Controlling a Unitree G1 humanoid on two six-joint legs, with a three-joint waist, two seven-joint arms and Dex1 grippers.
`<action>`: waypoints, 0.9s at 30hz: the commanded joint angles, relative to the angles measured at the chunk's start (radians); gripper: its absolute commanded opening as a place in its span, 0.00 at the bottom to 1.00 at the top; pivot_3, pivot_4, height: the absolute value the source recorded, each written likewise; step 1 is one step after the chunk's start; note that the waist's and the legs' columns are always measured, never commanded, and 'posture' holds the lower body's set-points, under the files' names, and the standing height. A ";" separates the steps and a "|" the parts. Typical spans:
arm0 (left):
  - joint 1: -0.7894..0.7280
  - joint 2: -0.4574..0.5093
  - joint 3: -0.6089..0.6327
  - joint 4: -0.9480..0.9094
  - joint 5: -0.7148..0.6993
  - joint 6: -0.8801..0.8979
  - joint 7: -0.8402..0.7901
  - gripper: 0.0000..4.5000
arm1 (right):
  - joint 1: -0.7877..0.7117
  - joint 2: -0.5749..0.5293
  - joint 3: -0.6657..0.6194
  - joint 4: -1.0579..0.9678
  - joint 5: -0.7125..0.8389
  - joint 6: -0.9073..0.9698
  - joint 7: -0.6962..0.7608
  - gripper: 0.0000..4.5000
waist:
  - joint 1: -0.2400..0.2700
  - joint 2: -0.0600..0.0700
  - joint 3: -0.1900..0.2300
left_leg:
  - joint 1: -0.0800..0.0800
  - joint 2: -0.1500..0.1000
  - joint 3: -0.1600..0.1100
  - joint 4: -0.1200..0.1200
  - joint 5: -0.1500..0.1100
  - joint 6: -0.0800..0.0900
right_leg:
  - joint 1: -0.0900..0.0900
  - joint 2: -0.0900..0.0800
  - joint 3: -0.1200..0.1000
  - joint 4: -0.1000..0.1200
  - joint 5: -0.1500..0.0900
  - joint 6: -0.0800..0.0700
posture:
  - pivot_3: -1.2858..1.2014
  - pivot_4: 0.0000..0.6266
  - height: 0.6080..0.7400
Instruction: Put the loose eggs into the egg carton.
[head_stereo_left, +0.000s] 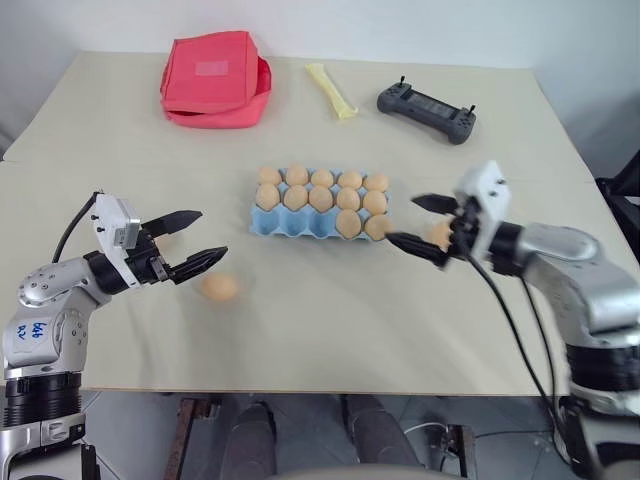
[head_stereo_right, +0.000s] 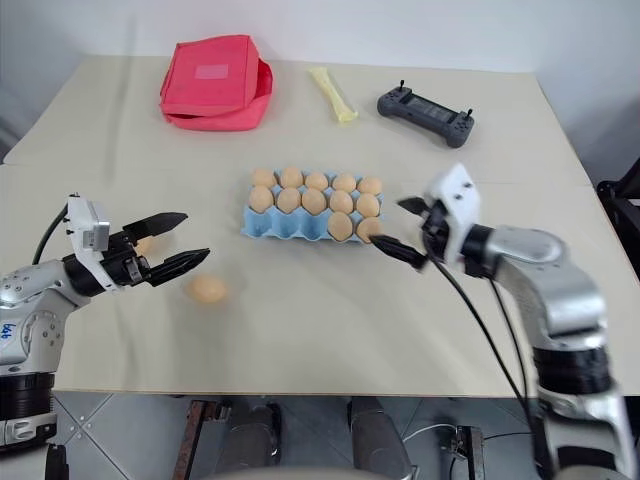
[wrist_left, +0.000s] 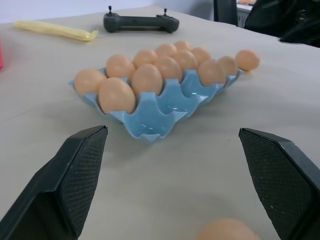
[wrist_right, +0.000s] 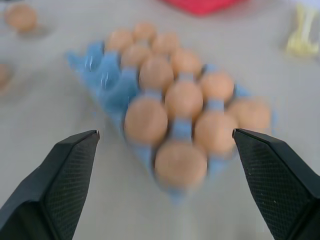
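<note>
Egg carton (head_stereo_left: 300, 224) sits mid-table, most cups filled, front-left cups bare. We hold left gripper (head_stereo_left: 196, 243) spread wide and level, well above table near loose egg (head_stereo_left: 219, 287). Right gripper (head_stereo_left: 420, 224) spread, empty, near another egg (head_stereo_left: 438, 235) beside carton's right end.

A broad counter (head_stereo_left: 330, 330) with a pale beige, matte top takes up most of the scene, lit evenly and softly, with only faint shadows. A thin seam runs across its left part. Behind its far edge stands a plain, light grey-white wall (head_stereo_left: 420, 30). Below the near edge, a grey floor (head_stereo_left: 140, 430) shows, along with a dark metal leg frame (head_stereo_left: 185, 435) under the counter. At the far right, beside the counter, sits a piece of black furniture (head_stereo_left: 622, 190), perhaps a chair, too cut off to tell.
</note>
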 joint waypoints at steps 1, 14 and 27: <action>-0.012 0.015 0.013 0.020 -0.004 -0.025 -0.019 1.00 | 0.115 -0.113 -0.172 -0.060 0.054 0.041 0.058 0.99 | 0.002 0.000 0.000 | 0.000 0.000 0.000 0.000 0.000 0.000 | 0.000 0.000 0.000 0.000 0.000 0.000 | 0.52 0.24 1.00; 0.001 0.036 0.030 0.084 0.008 -0.063 -0.028 1.00 | 0.341 -0.153 -0.313 -0.059 0.074 0.074 0.018 0.99 | -0.005 0.000 0.000 | 0.002 0.000 0.001 0.008 0.001 0.001 | 0.005 0.000 0.003 -0.001 -0.005 -0.010 | 0.52 0.24 1.00; 0.043 0.029 0.051 0.002 -0.009 -0.052 0.013 1.00 | -0.071 0.105 -0.050 0.393 -0.091 -0.194 -0.114 0.99 | -0.007 0.000 0.000 | 0.001 0.000 0.001 0.005 0.002 0.002 | 0.004 0.000 0.002 -0.004 0.001 -0.004 | 0.52 0.24 1.00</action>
